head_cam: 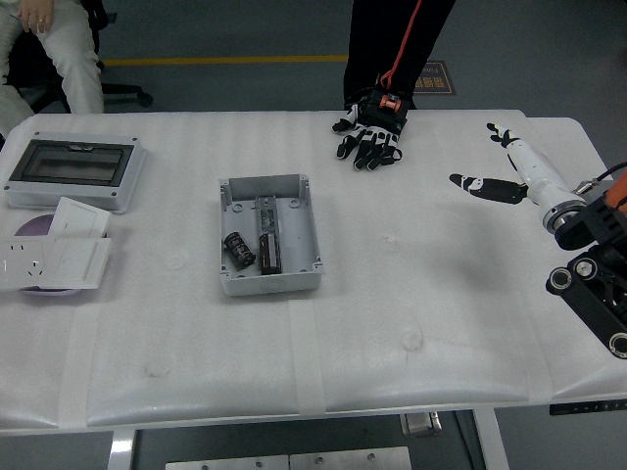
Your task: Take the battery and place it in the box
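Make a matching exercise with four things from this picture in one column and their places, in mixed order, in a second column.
Things:
1. battery
2. right hand
3. person's gloved hand
4. clear-lid case

Places:
A. far left of the table
B. far edge of the table, near the middle
C. inside the grey box
D. right side of the table, fingers spread, holding nothing

Pairs: 1-C, 2-D, 3-B, 4-A

white robot hand, black fingertips, black jointed arm
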Controlling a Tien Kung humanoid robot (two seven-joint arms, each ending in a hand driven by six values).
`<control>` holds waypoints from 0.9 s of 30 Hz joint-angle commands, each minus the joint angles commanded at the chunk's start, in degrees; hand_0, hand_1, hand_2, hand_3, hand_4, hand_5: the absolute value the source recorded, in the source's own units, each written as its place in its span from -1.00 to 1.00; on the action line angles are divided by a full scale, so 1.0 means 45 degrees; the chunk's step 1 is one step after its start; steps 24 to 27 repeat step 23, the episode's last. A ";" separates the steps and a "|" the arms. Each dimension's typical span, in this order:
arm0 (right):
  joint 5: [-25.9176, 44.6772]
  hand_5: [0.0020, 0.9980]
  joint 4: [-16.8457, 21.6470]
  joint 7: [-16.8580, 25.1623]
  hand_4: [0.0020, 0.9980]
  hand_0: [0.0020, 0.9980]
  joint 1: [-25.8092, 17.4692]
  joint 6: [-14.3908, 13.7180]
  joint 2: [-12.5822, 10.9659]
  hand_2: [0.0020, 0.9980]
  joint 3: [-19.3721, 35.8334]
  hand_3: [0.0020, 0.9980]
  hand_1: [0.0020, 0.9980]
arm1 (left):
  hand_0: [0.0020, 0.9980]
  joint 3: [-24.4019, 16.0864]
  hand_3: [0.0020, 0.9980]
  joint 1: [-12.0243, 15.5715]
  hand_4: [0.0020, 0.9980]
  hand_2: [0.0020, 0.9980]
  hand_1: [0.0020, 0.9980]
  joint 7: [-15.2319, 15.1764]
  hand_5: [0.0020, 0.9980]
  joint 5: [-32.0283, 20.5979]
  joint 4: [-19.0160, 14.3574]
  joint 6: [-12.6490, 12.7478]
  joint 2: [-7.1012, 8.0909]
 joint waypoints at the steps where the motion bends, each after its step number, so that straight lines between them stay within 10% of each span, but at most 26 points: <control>1: -0.0049 0.07 0.0160 -0.0020 0.85 1.00 -0.0104 0.0013 -0.0077 0.82 0.0162 0.99 0.82 | -0.26 0.0027 -0.25 0.0008 0.18 -0.09 0.19 0.0026 -0.19 -0.0002 -0.0004 0.0039 0.0023; 27: 0.0240 0.09 0.1740 0.0155 0.84 1.00 -0.2635 0.0030 -0.0488 0.81 0.3790 0.97 0.81 | -0.24 0.0850 -0.25 -0.0104 0.17 -0.04 0.19 0.0100 -0.20 -0.0865 0.0043 0.0500 -0.0091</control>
